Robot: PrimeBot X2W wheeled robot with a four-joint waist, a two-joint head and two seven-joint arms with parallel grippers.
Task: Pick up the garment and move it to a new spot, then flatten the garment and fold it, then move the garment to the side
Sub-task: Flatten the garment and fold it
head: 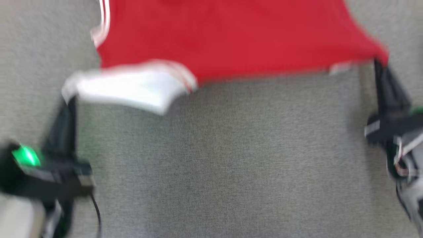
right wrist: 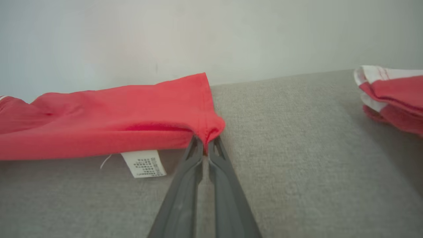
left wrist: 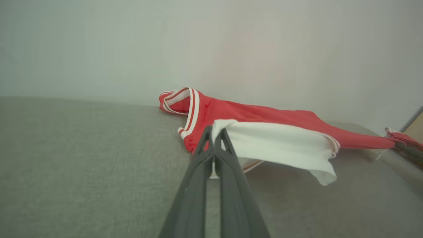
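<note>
Nearest in the head view, bare grey tabletop [head: 231, 158] fills 6 o'clock. At 9 o'clock the left gripper [head: 71, 99] has its fingers clenched on the end of a white sleeve of the garment [head: 231, 36]. At 3 o'clock the right gripper [head: 379, 64] is pinched on the red hem corner, just beside the care label [right wrist: 143, 163]. Between them the near edge is stretched and raised a little off the tabletop. The red body runs off toward 12 o'clock and rests on the surface. Farther off, at 3 o'clock in the right wrist view, sits a separate red-and-white cloth heap [right wrist: 390, 96].

I judge this to be the spreading stage. The pick-up is done, but whether this is the new spot cannot be told. The far neckline is bunched, so flattening is unfinished. Folding and the move aside remain.
</note>
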